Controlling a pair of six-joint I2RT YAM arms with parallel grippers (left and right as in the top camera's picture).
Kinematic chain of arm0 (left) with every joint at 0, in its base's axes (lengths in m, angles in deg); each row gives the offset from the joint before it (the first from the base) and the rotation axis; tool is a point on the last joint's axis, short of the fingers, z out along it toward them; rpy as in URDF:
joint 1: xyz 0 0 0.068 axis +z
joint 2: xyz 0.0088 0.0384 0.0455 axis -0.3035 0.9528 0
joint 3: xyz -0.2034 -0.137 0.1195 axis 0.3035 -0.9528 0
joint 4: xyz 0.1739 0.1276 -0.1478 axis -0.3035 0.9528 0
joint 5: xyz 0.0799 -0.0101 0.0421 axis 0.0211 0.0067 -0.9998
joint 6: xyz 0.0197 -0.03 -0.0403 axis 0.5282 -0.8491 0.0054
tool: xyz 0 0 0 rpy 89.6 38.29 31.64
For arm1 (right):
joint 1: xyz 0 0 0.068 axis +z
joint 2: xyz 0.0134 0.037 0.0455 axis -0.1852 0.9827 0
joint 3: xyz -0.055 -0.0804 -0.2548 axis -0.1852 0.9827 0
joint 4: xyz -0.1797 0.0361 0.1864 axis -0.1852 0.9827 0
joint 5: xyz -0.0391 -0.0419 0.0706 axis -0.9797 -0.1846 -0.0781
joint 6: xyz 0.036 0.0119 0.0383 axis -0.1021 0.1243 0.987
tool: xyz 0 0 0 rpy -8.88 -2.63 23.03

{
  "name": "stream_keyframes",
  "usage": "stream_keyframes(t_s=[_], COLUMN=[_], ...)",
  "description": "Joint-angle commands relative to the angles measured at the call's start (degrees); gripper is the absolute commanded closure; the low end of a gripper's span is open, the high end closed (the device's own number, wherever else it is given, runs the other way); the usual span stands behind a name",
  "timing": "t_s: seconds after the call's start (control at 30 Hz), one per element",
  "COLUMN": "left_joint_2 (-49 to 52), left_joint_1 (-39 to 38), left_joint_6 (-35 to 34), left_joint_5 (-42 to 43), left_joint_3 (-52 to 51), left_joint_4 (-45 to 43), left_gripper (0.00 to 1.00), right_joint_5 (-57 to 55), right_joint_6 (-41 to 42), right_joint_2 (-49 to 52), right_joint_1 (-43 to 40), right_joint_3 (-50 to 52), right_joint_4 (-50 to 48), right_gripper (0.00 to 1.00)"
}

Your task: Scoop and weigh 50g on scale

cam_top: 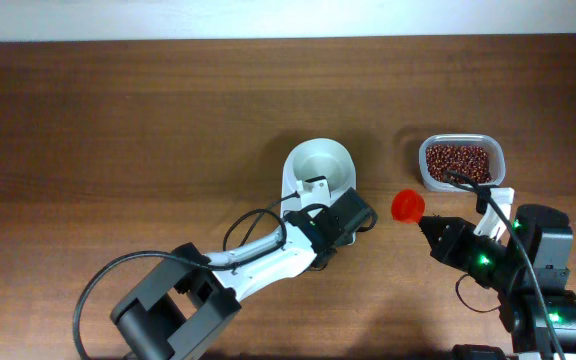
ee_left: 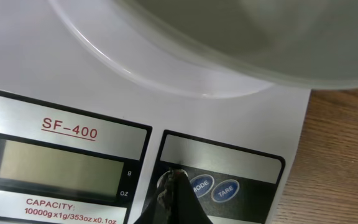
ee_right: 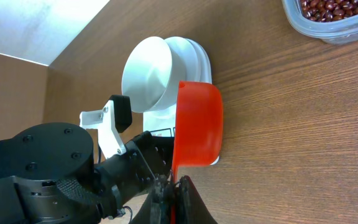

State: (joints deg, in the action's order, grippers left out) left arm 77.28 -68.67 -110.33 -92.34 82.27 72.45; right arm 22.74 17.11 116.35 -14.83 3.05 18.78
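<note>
Fully closed and empty, the left end effector [ee_left: 173, 182] touches the button panel [ee_left: 229, 158] of the small white digital scale [ee_left: 42, 68] on the brown worktop [cam_top: 168, 120], probably to wake its blank display [ee_left: 58, 167], while the right end effector [ee_right: 176, 186], clamped on a red plastic scoop [ee_right: 197, 124], hovers alongside.

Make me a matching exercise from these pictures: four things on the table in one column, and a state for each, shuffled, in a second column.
Column one
1. round white bowl on the small white digital scale
2. red plastic scoop
3. clear rounded-rectangular plastic tub
4. grey LCD display

Column two
A. filled with red-brown beans
B. blank
C. empty
D. held by the right gripper

Pairs: 1-C, 2-D, 3-A, 4-B
</note>
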Motion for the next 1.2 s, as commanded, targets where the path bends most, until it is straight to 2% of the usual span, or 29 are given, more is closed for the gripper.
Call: stream_keyframes(t_s=[0.0,1.17], left_joint_2=[0.8,1.4], left_joint_1=[-0.2,0.5], left_joint_6=[-1.0,-1.0], left_joint_5=[-0.9,-1.1], left_joint_3=[-0.3,-0.3], left_joint_4=[-0.1,0.6], left_gripper=[0.99,1.00], right_joint_5=[-0.5,-0.5], right_joint_6=[-0.1,-0.2], right_joint_2=[-0.3,-0.3], right_joint_1=[-0.4,-0.4], right_joint_3=[0.1,0.1], right_joint_4=[-0.1,0.7], right_gripper=[0.96,0.96])
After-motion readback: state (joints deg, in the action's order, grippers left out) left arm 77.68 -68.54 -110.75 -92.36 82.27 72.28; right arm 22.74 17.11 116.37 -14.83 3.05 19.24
